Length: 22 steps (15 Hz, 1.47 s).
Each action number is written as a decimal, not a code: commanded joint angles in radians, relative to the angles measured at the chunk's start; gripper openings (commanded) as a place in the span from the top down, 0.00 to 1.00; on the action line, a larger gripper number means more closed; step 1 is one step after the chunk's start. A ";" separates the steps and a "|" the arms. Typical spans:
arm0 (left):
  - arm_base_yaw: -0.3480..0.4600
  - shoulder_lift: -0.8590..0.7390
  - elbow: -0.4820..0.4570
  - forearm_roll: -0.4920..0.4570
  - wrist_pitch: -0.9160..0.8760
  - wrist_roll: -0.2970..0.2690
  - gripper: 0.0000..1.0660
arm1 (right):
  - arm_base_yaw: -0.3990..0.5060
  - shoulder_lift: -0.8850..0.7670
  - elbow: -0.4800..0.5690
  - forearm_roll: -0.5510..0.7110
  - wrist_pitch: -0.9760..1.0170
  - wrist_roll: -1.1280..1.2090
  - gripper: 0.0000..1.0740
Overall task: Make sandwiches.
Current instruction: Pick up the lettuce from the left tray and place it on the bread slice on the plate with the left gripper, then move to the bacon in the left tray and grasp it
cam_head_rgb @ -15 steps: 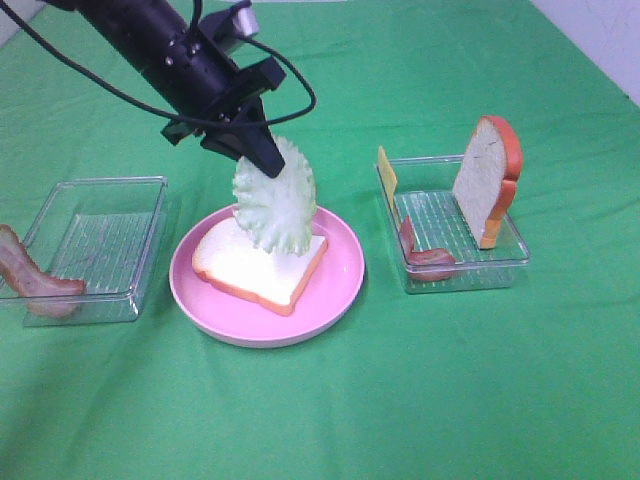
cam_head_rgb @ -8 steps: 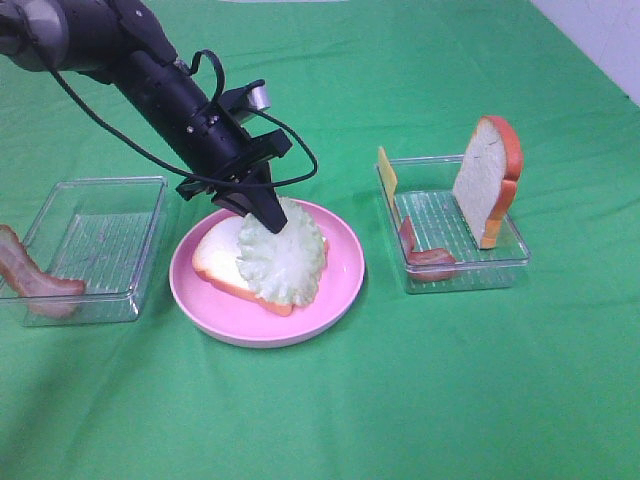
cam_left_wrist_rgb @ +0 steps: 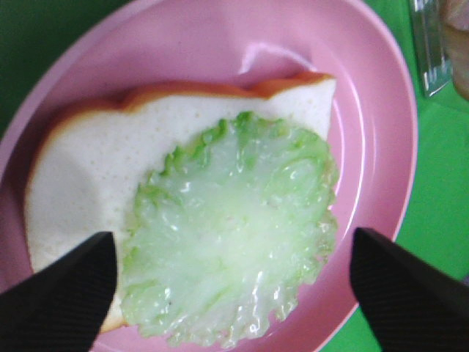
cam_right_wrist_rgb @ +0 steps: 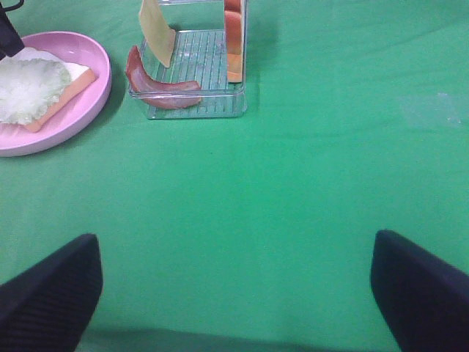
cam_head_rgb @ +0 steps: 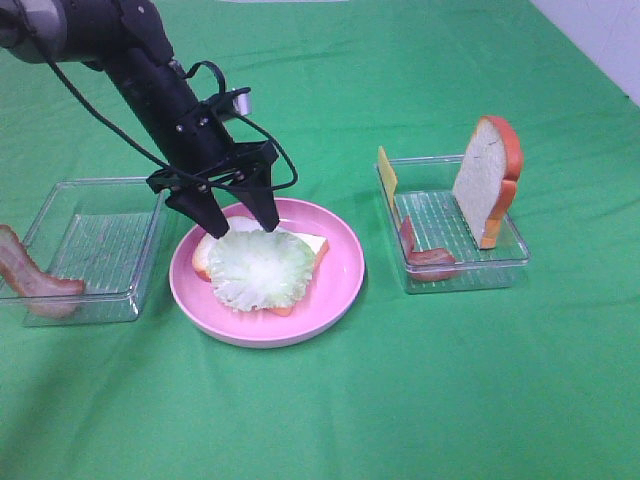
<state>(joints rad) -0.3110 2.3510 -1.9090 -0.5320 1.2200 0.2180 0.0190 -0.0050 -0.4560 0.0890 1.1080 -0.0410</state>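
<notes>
The left pincer (cam_head_rgb: 244, 228) stood open, empty, over the lettuce (cam_head_rgb: 258, 268) lying flat on the bread slice (cam_head_rgb: 203, 258) in the pink plate (cam_head_rgb: 345, 285); the right pincer (cam_right_wrist_rgb: 234, 293) was open too, above the desk (cam_right_wrist_rgb: 308, 183). A fingertip catching the frilled leaf while rising could drag it off the bread

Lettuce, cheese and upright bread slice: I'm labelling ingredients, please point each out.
Lettuce (cam_head_rgb: 260, 270), high view, leaf's middle.
Cheese (cam_head_rgb: 387, 172), high view, its yellow face.
Upright bread slice (cam_head_rgb: 480, 180), high view, white face.
</notes>
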 commanded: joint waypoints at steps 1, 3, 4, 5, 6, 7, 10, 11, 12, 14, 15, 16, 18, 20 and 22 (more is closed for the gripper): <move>-0.002 -0.043 -0.065 -0.006 0.070 -0.012 0.05 | -0.006 -0.025 0.003 0.004 -0.008 0.003 0.11; -0.002 -0.082 -0.132 0.047 0.103 -0.081 0.06 | -0.006 -0.025 0.003 0.006 -0.008 0.003 0.11; -0.003 -0.111 -0.143 0.089 0.101 -0.122 0.06 | -0.006 -0.025 0.003 0.005 -0.008 0.003 0.11; -0.007 -0.144 -0.143 0.150 0.101 -0.134 0.06 | -0.006 -0.025 0.003 0.005 -0.008 0.003 0.11; -0.007 -0.175 -0.143 0.230 0.101 -0.159 0.06 | -0.006 -0.025 0.003 0.005 -0.008 0.003 0.11; -0.007 -0.188 -0.142 0.263 0.101 -0.179 0.06 | -0.006 -0.025 0.003 0.006 -0.008 0.003 0.11; -0.007 -0.307 -0.052 0.448 0.101 -0.231 0.06 | -0.006 -0.025 0.003 0.005 -0.008 0.003 0.11; -0.006 -0.337 -0.016 0.461 0.101 -0.231 0.06 | -0.006 -0.025 0.003 0.005 -0.008 0.003 0.11; -0.005 -0.358 0.009 0.473 0.101 -0.231 0.06 | -0.006 -0.025 0.003 0.005 -0.008 0.003 0.11; 0.001 -0.424 0.082 0.506 0.101 -0.231 0.06 | -0.006 -0.025 0.003 0.005 -0.008 0.003 0.11; 0.003 -0.454 0.111 0.518 0.101 -0.231 0.06 | -0.006 -0.025 0.003 0.005 -0.008 0.003 0.11; 0.018 -0.481 0.140 0.522 0.101 -0.230 0.06 | -0.006 -0.025 0.003 0.006 -0.008 0.003 0.11; 0.066 -0.526 0.191 0.518 0.101 -0.230 0.06 | -0.006 -0.025 0.003 0.005 -0.008 0.003 0.11; 0.143 -0.569 0.263 0.504 0.100 -0.231 0.06 | -0.006 -0.025 0.003 0.006 -0.008 0.003 0.11; 0.184 -0.592 0.318 0.503 0.100 -0.231 0.06 | -0.006 -0.025 0.003 0.004 -0.008 0.003 0.11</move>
<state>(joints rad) -0.1290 1.7670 -1.5960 -0.0190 1.2220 -0.0090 0.0190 -0.0050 -0.4560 0.0890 1.1080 -0.0410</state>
